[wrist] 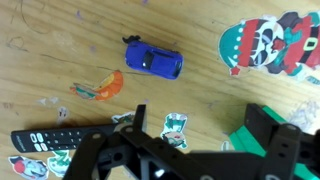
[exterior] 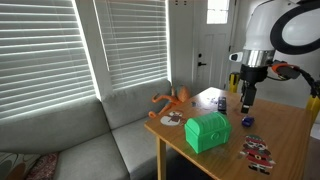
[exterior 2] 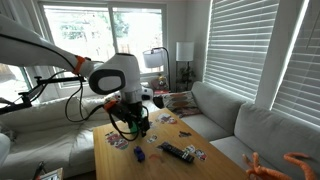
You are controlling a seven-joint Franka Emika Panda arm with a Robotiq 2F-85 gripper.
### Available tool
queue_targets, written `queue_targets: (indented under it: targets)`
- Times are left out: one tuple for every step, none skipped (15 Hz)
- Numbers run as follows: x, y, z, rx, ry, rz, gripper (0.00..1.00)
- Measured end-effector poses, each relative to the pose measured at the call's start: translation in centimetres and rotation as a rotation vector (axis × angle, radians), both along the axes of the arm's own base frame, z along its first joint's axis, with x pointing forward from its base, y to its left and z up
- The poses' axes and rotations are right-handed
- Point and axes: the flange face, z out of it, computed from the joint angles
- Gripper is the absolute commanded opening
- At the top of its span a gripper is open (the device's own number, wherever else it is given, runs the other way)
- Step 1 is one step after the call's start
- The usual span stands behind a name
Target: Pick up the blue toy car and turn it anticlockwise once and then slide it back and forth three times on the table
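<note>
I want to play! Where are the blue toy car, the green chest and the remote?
blue toy car (wrist: 152, 60): wrist view, its roof.
green chest (exterior: 206, 136): an exterior view, its front.
remote (wrist: 42, 140): wrist view, its button face.

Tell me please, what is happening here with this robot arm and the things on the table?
The robot arm holds its gripper open and empty above the wooden table. The blue toy car lies on the table, not yet touched, a little beyond the fingertips in the wrist view. Stickers, a remote control and a green chest lie around it. The pick-up has not yet begun.
</note>
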Motion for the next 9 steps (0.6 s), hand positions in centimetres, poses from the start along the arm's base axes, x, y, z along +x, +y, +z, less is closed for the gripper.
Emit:
queue_targets:
  targets:
    - [0.0,-0.1,0.0,0.003,0.000,-0.052,1.00]
    - [0.0,-0.3,0.0,0.006,-0.001,-0.104,1.00]
    - [0.0,-0.4,0.0,0.009,-0.001,-0.155,1.00]
    - [0.0,-0.6,0.0,0.013,-0.002,-0.207,1.00]
    - [0.0,-0.7,0.0,0.016,-0.003,-0.257,1.00]
    - [0.0,-0.9,0.0,0.020,-0.004,-0.308,1.00]
    - [0.0,-1.0,0.0,0.025,-0.006,-0.358,1.00]
    - [0.0,-1.1,0.0,0.031,-0.008,-0.409,1.00]
    - [0.0,-1.2,0.0,0.036,-0.010,-0.459,1.00]
